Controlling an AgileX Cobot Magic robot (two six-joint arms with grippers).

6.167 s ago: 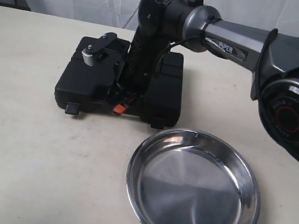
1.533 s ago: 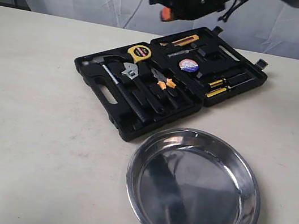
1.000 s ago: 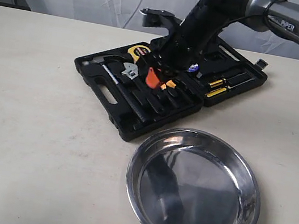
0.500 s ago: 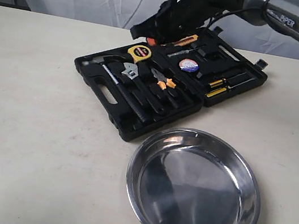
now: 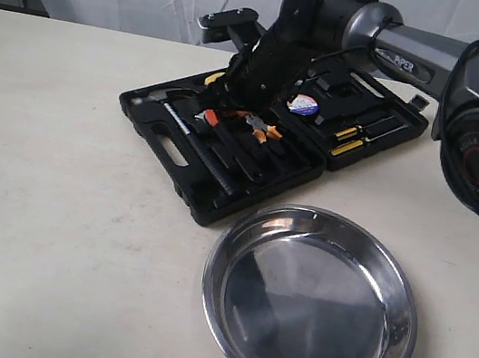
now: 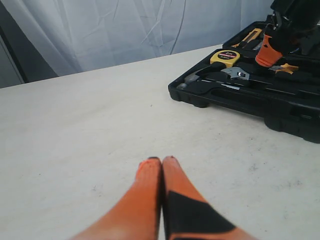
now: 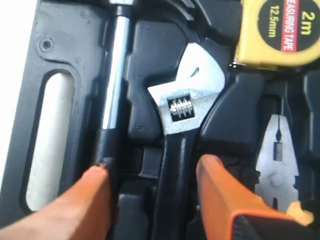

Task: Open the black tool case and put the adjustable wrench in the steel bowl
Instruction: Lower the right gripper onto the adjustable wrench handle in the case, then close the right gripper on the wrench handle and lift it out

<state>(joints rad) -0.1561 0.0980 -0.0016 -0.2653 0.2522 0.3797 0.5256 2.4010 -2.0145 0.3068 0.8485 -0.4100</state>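
The black tool case [image 5: 176,145] lies open on the table, lid folded back to the far right. The adjustable wrench [image 7: 182,120] rests in its moulded slot, silver head up, black handle running down between my right gripper's orange fingers. My right gripper [image 7: 152,172] is open and hangs over the wrench handle without closing on it; in the exterior view it sits low over the case [image 5: 216,118]. The steel bowl [image 5: 311,303] stands near the front, beside the case, with nothing in it. My left gripper [image 6: 162,161] is shut over bare table, well away from the case [image 6: 280,107].
In the case lie a hammer [image 7: 114,75], a yellow tape measure [image 7: 282,32], orange-handled pliers [image 5: 264,130] and yellow-and-black screwdrivers [image 5: 349,140]. The right arm [image 5: 406,60] reaches in over the lid from the right. A white curtain hangs behind the table.
The case, shut 6 s ago, now lies open. Over the last half second my right gripper has moved across the case to above the wrench's slot.
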